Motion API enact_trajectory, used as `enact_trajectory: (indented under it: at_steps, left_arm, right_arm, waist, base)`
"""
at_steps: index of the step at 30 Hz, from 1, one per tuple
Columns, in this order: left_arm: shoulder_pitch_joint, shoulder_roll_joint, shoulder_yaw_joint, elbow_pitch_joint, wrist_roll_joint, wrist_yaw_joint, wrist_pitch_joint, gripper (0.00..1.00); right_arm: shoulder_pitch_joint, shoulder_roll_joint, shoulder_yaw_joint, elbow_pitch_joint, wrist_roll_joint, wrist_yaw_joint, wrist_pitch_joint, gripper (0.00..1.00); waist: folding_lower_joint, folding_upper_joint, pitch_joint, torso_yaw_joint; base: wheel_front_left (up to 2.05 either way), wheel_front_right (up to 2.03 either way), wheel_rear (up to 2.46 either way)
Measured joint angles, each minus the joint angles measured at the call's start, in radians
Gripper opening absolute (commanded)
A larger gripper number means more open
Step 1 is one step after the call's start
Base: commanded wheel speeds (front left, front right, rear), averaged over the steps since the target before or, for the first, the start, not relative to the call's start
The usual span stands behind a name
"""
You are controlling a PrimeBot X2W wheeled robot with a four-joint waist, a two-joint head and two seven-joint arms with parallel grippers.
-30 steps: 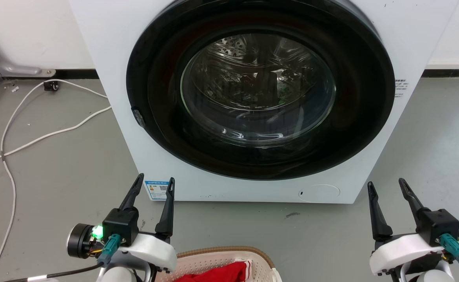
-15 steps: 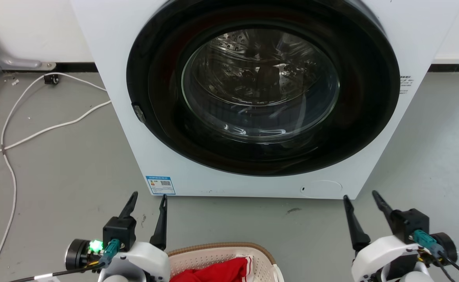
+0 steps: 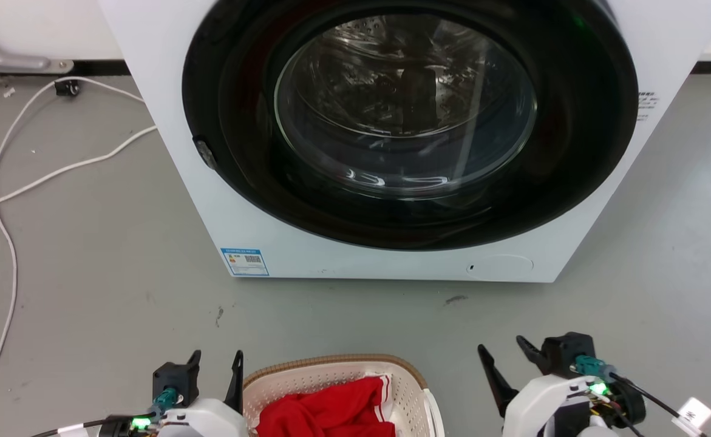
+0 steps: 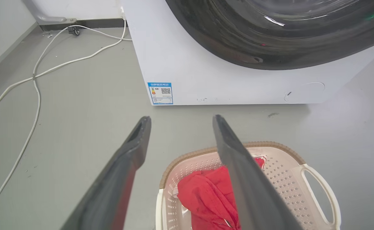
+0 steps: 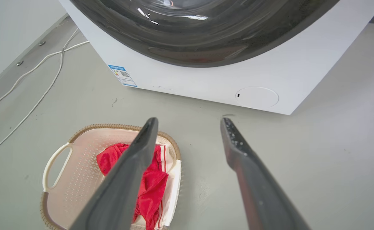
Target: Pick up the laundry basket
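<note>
The grey floor (image 3: 88,273) runs from the near edge to the far wall. A white washing machine (image 3: 167,91) stands at the far side, its round dark door shut. The laundry basket (image 3: 306,379) sits on the floor on the near side of the machine, between the two arms. The left gripper (image 3: 218,358) is just beside the basket's left rim, its fingers spread wide and holding nothing. The right gripper (image 3: 501,345) is apart to the basket's right, also wide and holding nothing. A red cloth (image 3: 331,413) lies inside the basket. A white cable (image 3: 3,230) trails across the floor at far left. A blue label (image 3: 244,261) marks the machine's lower left corner.
</note>
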Motion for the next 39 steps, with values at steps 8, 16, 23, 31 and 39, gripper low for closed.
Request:
enact_trajectory:
  at_steps: [8, 16, 23, 31, 39]
  left_arm:
    - [-0.058, 0.011, 0.016, 0.175, -0.045, -0.016, 0.007, 1.0]
    - [-0.148, 0.026, 0.02, 0.337, -0.091, -0.041, 0.05, 1.0]
    - [-0.235, 0.038, 0.013, 0.453, -0.13, -0.057, 0.106, 1.0]
    - [-0.3, 0.05, -0.002, 0.552, -0.168, -0.063, 0.169, 1.0]
    - [-0.371, 0.058, -0.042, 0.575, -0.213, -0.064, 0.234, 1.0]
  right_arm:
    - [-0.074, 0.0, 0.125, 0.129, 0.105, 0.0, 0.067, 1.0]
    - [-0.176, 0.001, 0.255, 0.255, 0.215, 0.0, 0.124, 1.0]
    - [-0.281, 0.001, 0.362, 0.355, 0.315, 0.0, 0.16, 1.0]
    - [-0.369, 0.001, 0.49, 0.439, 0.427, 0.0, 0.186, 1.0]
    - [-0.47, 0.001, 0.56, 0.525, 0.495, 0.0, 0.177, 1.0]
  waist:
    - [0.0, 0.0, 0.062, -0.002]
    - [0.0, 0.0, 0.145, 0.001]
    - [0.0001, 0.0, 0.233, 0.006]
    - [0.0, 0.0, 0.329, 0.015]
    - [0.0001, 0.0, 0.429, 0.023]
  base:
    - [0.0, 0.0, 0.0]
    - [0.0, 0.0, 0.0]
    - [0.0, 0.0, 0.0]
    - [0.0, 0.0, 0.0]
    - [0.0, 0.0, 0.0]
